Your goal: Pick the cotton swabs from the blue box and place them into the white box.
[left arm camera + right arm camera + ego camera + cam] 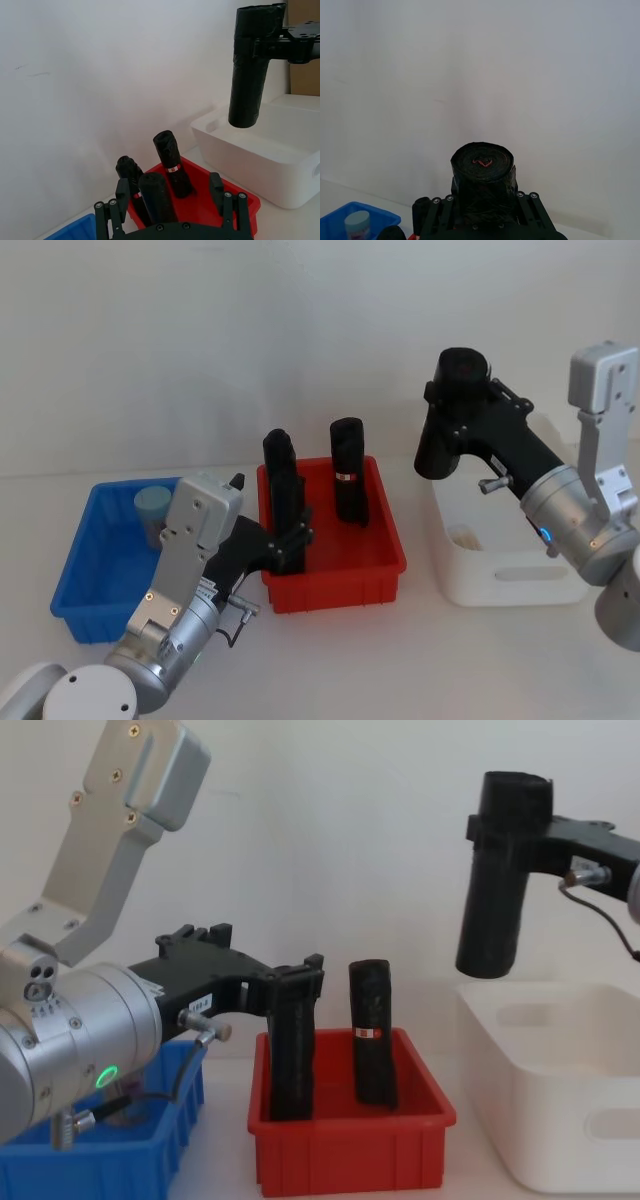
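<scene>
- The right claw [462, 390] is pinching a black roll [495, 900] by its upper end and holding it upright in the air over the near-left corner of the white box [520, 585]. Its lower end is hanging above the rim, not yet inside.
- The step in hand appears to be a drop-off into the white box. However, the load is a black roll, not the cotton swabs the task names.
- The next move is probably calling for the right claw to lower the roll past the rim and then spread its jaws.
- The left claw [292, 530] is reaching into the red tray [340, 575]. Its jaws are standing spread on either side of another upright black roll [155, 200], not yet closing on it. A squeeze and a straight lift would follow.
- The task's own thing, a jar of cotton swabs [152, 510] with a pale blue lid, is sitting untouched in the far part of the blue box [90, 570], at the left of the bench.
- Counting:
  - one swab jar;
  - four black rolls, one in the air and three standing in the red tray, the far-right one [167, 160] wearing a small red band;
  - one blue box, one red tray and one white box.
- What is lying on the white box's floor is too unclear to count.
</scene>
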Motion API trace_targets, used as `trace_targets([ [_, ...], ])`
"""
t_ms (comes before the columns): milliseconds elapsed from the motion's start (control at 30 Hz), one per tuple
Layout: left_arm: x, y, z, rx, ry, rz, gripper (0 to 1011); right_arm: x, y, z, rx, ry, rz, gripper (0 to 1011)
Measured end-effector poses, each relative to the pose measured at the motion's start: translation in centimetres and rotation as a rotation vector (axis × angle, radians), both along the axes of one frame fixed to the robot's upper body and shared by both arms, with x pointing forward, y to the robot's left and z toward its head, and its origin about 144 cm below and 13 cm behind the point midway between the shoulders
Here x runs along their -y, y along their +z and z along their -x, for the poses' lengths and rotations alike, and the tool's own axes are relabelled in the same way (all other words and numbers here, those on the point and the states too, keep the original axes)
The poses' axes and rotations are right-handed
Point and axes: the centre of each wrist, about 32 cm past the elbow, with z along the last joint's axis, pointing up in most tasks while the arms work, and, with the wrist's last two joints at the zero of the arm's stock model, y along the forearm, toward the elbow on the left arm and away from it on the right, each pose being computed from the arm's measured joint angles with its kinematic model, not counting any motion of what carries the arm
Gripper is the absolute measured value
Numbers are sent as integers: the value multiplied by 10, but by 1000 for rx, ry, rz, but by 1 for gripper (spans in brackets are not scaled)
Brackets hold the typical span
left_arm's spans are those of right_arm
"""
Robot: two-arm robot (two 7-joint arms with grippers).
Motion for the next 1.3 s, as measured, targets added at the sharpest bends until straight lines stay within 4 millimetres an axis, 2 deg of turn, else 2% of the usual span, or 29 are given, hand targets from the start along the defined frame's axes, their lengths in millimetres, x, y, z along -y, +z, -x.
trace_targets([
  [600,0,0,0,0,0,0,1004,34,11,10,-61,-168,24,499],
  [967,0,0,0,0,0,0,1004,45,11,12,-90,-212,35,505],
  [1100,0,0,0,0,0,0,1004,48,11,12,-97,-223,37,588],
  [1300,0,0,0,0,0,0,1004,51,11,14,-105,-235,39,777],
])
